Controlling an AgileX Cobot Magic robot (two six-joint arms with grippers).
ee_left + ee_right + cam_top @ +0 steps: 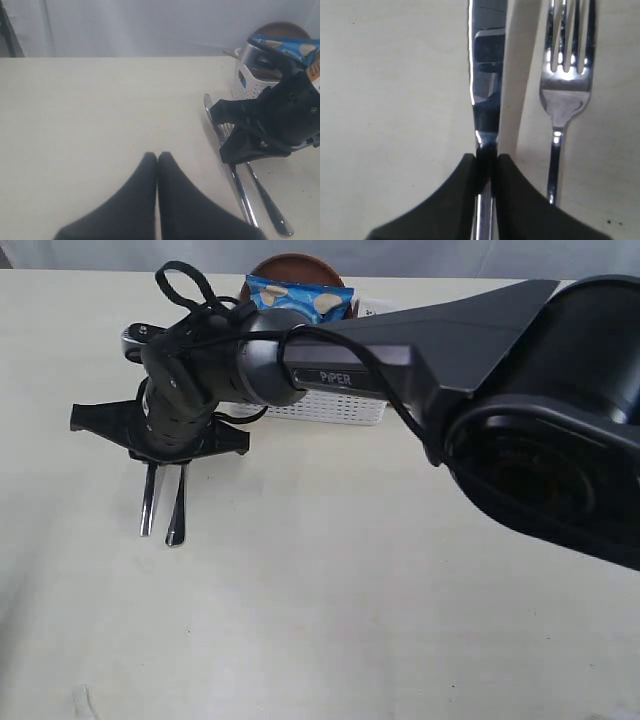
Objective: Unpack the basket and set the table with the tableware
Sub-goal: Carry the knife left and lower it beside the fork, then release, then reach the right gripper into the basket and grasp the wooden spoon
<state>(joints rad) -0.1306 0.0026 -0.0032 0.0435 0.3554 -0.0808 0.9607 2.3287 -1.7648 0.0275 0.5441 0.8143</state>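
My right gripper (486, 157) is shut on the steel knife (487, 90), gripping it where blade meets handle. The steel fork (566, 95) lies parallel beside it on the table (395, 100). In the exterior view the right gripper (165, 445) points down at left of centre, with the knife handle (148, 502) and fork handle (179, 512) sticking out beneath it. The white basket (340, 408) stands behind the arm, mostly hidden. My left gripper (157, 156) is shut and empty over bare table, left of the knife (239, 192); the exterior view does not show it.
A blue chip bag (298, 298) lies on top of the basket, and a brown round plate (297, 262) shows behind it. The arm's own shiny camera peeks out behind the right wrist. The right arm (480, 350) spans the view's right half.
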